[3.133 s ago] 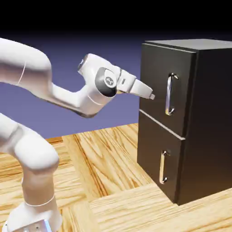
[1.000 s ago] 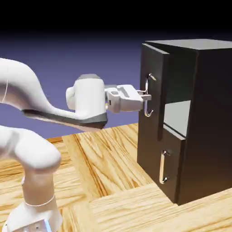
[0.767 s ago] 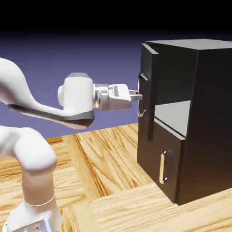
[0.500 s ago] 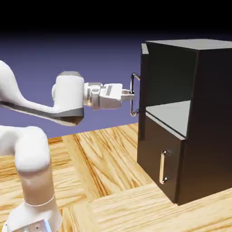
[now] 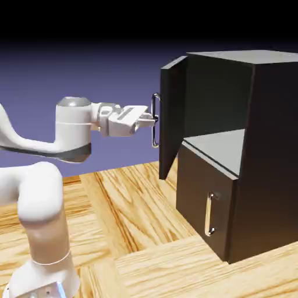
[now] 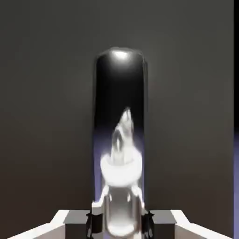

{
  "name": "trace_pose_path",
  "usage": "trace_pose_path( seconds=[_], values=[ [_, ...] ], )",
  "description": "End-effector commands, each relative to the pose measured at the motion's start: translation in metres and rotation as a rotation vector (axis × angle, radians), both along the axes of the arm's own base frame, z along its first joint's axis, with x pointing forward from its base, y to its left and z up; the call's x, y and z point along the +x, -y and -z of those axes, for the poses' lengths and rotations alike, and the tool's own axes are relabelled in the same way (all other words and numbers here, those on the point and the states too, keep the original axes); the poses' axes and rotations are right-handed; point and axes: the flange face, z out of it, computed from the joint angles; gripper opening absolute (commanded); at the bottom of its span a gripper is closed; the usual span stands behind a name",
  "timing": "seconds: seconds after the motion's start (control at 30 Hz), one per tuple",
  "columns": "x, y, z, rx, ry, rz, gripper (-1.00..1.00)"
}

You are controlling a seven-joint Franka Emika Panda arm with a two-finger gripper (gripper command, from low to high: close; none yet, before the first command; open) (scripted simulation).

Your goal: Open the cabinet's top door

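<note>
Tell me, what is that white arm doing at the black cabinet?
The white robot arm's gripper is shut on the silver bar handle of the cabinet's top door. That door stands swung well open, showing a grey shelf inside. The lower door is shut.

The arm (image 5: 35,192) is glossy white, built of thick rounded segments, with a grey cap at its wrist's 12 o'clock, a dark band beneath, and a white base.
</note>
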Motion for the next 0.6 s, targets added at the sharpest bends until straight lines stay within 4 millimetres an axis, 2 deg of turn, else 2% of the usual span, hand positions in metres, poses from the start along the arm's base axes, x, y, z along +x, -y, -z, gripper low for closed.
trace_pose_path(
  seconds=[0.0,0.27,0.57],
  values=[
    [-0.002,-0.005,0.0,0.001,0.0,0.02,-1.0],
    [-0.021,-0.06,0.0,0.001,0.0,0.201,-1.0],
    [-0.029,-0.142,0.0,0.001,0.0,0.46,-1.0]
  ],
)
